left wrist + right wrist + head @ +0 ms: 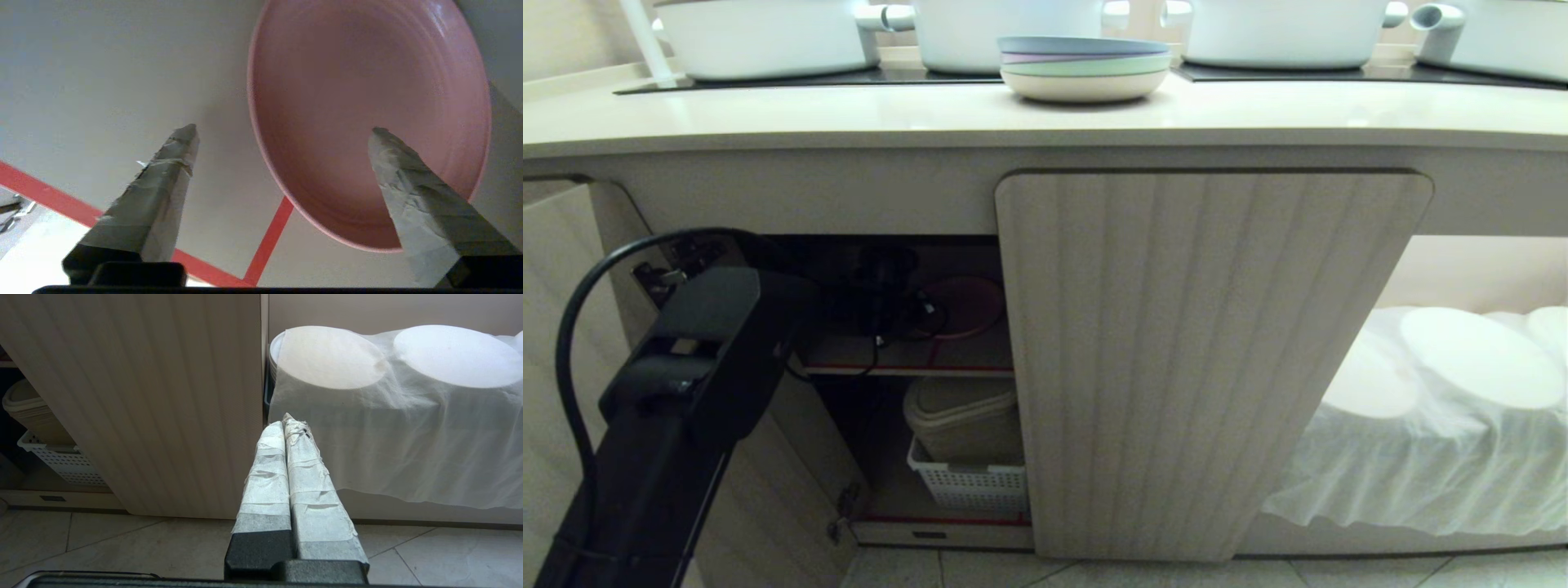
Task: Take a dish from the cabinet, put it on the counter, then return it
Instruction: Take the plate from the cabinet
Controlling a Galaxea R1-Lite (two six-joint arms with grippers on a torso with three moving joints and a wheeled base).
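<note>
inside cabinet (1209,359), dish (367,102) lies between spread left gripper (282,130) fingers.

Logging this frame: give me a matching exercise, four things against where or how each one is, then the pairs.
Things:
1. dish
2. plate stack
3. left tool
4. right tool

Places or states:
A. on the counter, between the cooktop panels
B. shut, low before the closed door
C. open, one finger beside the dish, the other over it
D. lying on the cabinet shelf, ungripped

Pairs: 1-D, 2-A, 3-C, 4-B
</note>
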